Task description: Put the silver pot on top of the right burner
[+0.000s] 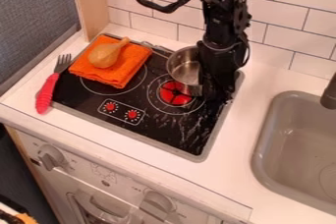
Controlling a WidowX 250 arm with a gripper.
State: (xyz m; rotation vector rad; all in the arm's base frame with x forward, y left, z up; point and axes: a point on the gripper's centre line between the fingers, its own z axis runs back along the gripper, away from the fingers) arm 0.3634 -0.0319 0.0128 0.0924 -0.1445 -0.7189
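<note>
White tiles (157, 26) behind, silver pot (183, 67) over the back of the right burner (158, 98).
The gripper (214, 92) is beside it, probably to guide it onto the red centre (175, 97); whether it's pinching anything, I can't tell. The handle (158, 48), and so the long axis, points back-left.

No words or numbers can be read. Marks on the oven's front panel (80, 165), lower left, are too small.

We see the silver pot (183, 67), open-topped and shiny, overlapping the back of the right burner (175, 95); we see the burner's red centre, ringed in white.
</note>
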